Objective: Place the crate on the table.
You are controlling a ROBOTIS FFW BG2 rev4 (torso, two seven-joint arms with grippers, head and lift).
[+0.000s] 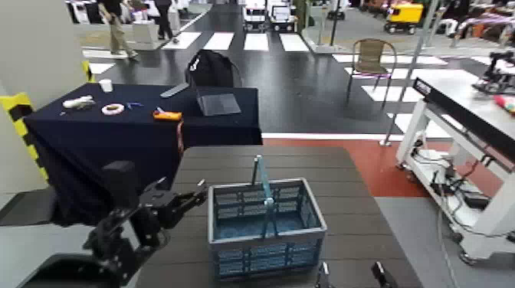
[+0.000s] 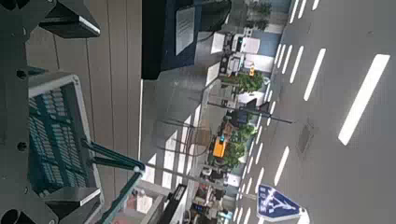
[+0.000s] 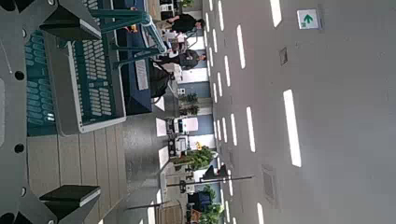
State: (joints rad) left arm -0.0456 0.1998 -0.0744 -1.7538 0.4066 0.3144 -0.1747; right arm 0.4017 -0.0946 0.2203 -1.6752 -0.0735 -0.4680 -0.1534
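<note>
The basket (image 1: 268,239) sits on the brown surface (image 1: 352,201), looking light and slightly flexible, best taken by its stiff rim or thin upright handle, with left pincer (image 1: 182,188) and right pincer (image 1: 351,270) both spread and empty

The left arm (image 1: 111,247) reaches in from the head view's lower left corner, its wrist (image 1: 145,222) bent forward and inward; the left gripper (image 1: 182,184) is at the arm's far end, its fingers (image 2: 77,19) spread wide; the right gripper (image 1: 350,270) shows at the head view's bottom edge, right of centre, its fingers (image 3: 71,200) well apart, tips pointing forward; the rest of the right arm lies out of the head view.
</note>
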